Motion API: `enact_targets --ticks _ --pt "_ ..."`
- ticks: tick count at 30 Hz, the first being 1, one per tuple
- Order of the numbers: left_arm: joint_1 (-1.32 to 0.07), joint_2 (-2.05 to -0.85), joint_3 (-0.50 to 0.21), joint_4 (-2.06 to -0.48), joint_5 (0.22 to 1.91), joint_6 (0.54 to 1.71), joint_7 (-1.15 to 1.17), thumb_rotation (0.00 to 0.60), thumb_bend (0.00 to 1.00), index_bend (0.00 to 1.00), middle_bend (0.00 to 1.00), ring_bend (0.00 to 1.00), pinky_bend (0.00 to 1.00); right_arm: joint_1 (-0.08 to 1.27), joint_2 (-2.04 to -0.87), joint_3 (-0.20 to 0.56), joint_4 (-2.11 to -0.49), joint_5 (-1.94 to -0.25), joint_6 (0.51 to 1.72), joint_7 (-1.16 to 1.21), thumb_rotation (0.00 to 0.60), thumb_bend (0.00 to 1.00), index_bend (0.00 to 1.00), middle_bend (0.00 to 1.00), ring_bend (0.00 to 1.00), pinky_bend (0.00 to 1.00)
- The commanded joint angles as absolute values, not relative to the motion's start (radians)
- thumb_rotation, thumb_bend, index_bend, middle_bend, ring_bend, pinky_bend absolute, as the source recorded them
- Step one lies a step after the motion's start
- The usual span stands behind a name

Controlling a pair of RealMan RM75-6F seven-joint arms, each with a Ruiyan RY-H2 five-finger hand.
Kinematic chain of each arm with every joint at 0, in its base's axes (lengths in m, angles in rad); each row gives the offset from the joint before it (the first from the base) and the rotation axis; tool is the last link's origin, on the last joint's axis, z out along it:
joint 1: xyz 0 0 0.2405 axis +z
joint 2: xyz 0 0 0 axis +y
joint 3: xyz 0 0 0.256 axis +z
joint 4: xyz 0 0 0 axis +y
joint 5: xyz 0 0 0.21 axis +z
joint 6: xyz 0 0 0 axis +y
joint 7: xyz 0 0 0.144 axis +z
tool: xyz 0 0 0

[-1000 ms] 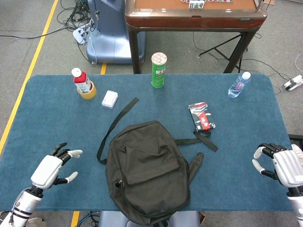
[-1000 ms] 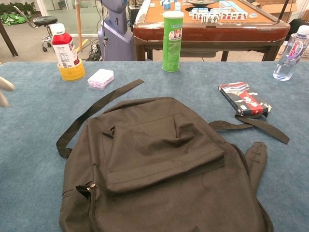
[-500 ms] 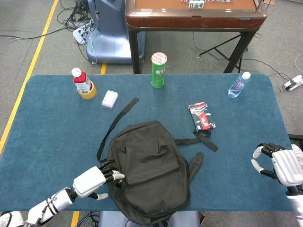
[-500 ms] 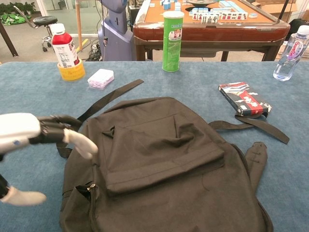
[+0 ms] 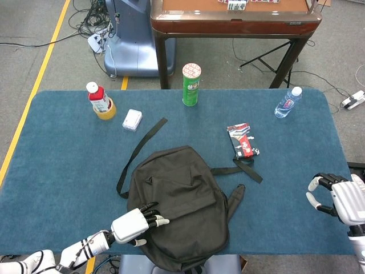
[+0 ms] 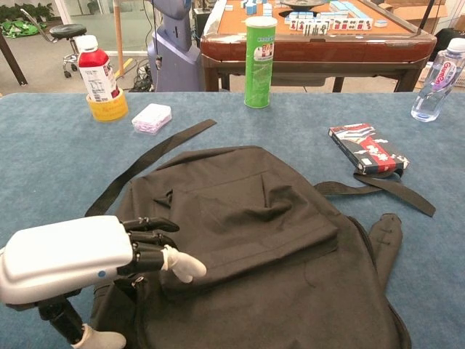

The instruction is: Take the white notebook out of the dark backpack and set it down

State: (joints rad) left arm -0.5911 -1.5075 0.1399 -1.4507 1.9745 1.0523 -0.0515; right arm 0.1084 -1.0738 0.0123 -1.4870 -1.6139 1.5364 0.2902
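Over the near-left corner of the dark backpack [image 5: 178, 200], the left hand [image 5: 136, 222] hovers, fingers spread and holding nothing. Backpack lies flat mid-counter; no white notebook shows. Far right, the right hand [image 5: 342, 198] rests half-curled, empty.

No words or numbers can be read for sure: the tall green can [image 6: 260, 61] at the top middle, the red bottle [image 6: 99, 78] at the upper left and the clear water bottle [image 6: 437, 80] at the upper right all have labels too blurry to make out.
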Motion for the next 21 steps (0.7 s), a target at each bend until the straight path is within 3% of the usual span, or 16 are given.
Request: enact_targets --ticks 1,7,11,17,21 --pt "-0.595 -1.529 0.147 -1.443 1.959 1.043 -0.041 0.6 0.25 0.15 0.24 0.18 0.03 0.106 -1.074 0.013 -1.485 -1.613 1.538 0.294 0.6 0.29 0.55 0.47 0.44 0.52" --pt "-0.599 -1.577 0.146 -1.439 1.911 1.022 -0.033 0.6 0.25 0.17 0.24 0.18 0.03 0.1 -1.072 0.014 -1.479 -1.612 1.542 0.303 0.6 0.29 0.55 0.47 0.43 0.52" --pt "-0.611 -1.598 0.147 -1.447 1.883 1.017 -0.082 0.6 0.25 0.27 0.25 0.19 0.03 0.095 -1.072 0.016 -1.475 -1.61 1.55 0.309 0.6 0.29 0.55 0.47 0.43 0.52" --pt "-0.629 -1.632 0.157 -1.426 1.875 1.037 -0.172 0.6 0.46 0.42 0.37 0.28 0.03 0.087 -1.071 0.019 -1.47 -1.608 1.559 0.316 0.6 0.29 0.55 0.47 0.43 0.52" --pt "-0.638 -1.646 0.166 -1.412 1.881 1.042 -0.173 0.6 0.54 0.47 0.43 0.32 0.03 0.084 -1.07 0.022 -1.469 -1.606 1.563 0.319 0.6 0.29 0.55 0.47 0.43 0.52"
